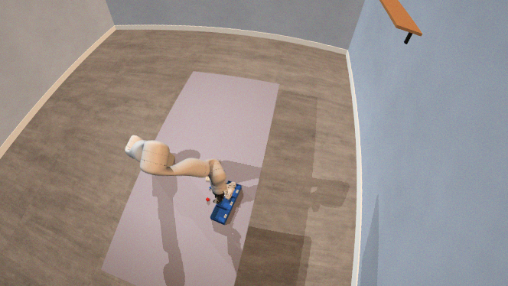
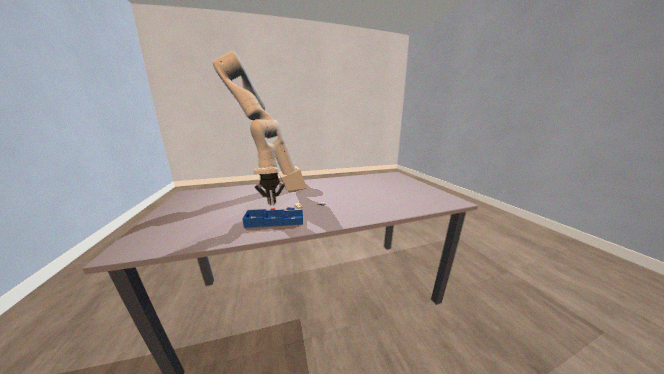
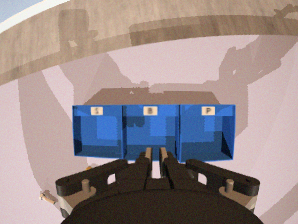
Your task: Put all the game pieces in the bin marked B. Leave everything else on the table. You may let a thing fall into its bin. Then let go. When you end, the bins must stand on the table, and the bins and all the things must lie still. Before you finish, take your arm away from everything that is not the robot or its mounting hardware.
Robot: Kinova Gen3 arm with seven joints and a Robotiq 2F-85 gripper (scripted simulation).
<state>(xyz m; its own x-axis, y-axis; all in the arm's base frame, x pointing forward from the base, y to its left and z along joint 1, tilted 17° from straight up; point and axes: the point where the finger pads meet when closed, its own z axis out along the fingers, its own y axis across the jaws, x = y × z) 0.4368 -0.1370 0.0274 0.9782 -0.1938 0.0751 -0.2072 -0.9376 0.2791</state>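
My gripper [image 1: 216, 201] [image 2: 271, 202] [image 3: 155, 155] points down, nearly closed with a narrow gap and nothing between its fingertips. In the wrist view its tips overlap the near wall of the bin marked B [image 3: 159, 126], the middle of three joined blue bins; I see no piece in it. A small red piece [image 1: 207, 199] [image 2: 272, 209] lies on the table beside the bins. A small blue piece [image 1: 210, 187] [image 2: 290, 208] and a cream piece [image 1: 207, 179] [image 2: 298, 205] lie near the S end. Their exact kinds are too small to tell.
The bin marked S [image 3: 90, 131] and the bin marked P [image 3: 200, 131] flank B. An orange thing [image 3: 90, 168] is partly hidden by the gripper. A thin pale thing [image 2: 321, 203] [image 3: 47, 198] lies farther off. The table edge runs beyond the bins.
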